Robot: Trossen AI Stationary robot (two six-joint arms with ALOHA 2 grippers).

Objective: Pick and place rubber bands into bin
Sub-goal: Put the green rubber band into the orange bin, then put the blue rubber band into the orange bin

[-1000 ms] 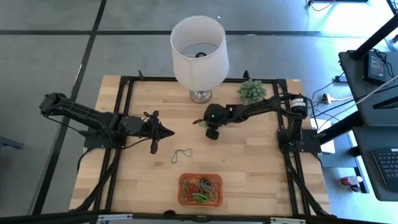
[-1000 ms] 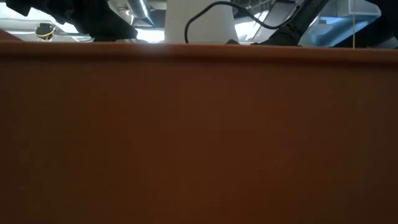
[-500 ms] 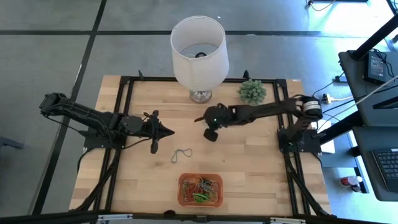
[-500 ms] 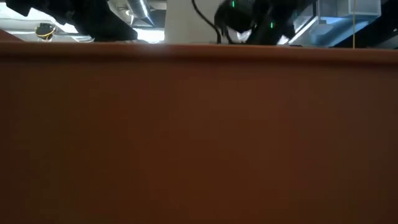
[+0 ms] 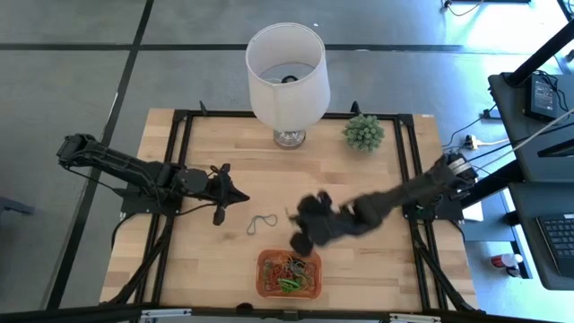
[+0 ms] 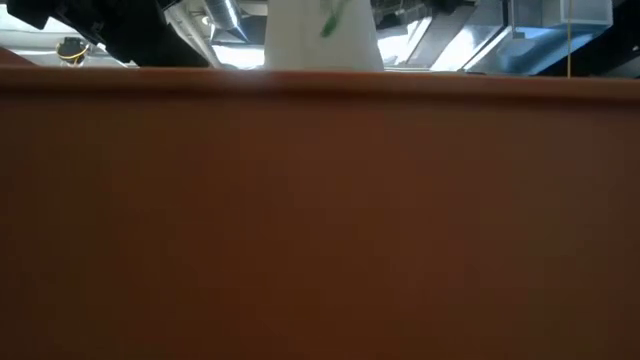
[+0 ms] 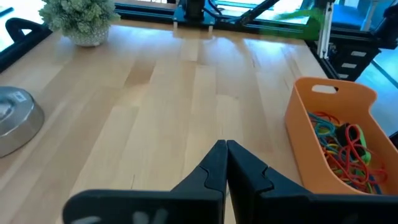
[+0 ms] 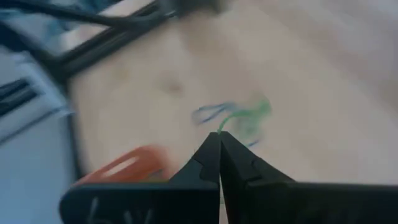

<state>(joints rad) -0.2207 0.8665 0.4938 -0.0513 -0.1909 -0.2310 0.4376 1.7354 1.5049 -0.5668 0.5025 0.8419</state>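
Observation:
My right gripper [image 5: 301, 240] is blurred in the high view, just past the far edge of the orange bin [image 5: 289, 274], and is shut on a green rubber band [image 8: 247, 114]. A green streak in the low view may be that band [image 6: 330, 18]. The bin holds several coloured rubber bands [image 7: 341, 142]. One loose band [image 5: 262, 222] lies flat on the wood to the left of the right gripper. My left gripper [image 5: 244, 193] is shut and empty at the table's left middle; its fingertips [image 7: 226, 144] point toward the right edge. My right gripper pinches the green rubber band by one end [image 8: 221, 128] at the very tips of its shut fingers. The rest of the band sticks out beyond the tips, lifted clear of the table. Blur hides whether one strand or two is caught.
A lamp with a white shade [image 5: 287, 72] and a metal base [image 7: 13, 124] stands at the far middle, with a small potted plant [image 5: 363, 132] to its right. Black frame rails [image 5: 179, 179] run along the table's sides. The bin's orange wall [image 6: 320, 220] fills the low view.
My right arm has swung fast from the far middle beside the lamp base toward the near edge and now stands just short of the bin, blurred by the motion. The loose band and the bin have stayed put.

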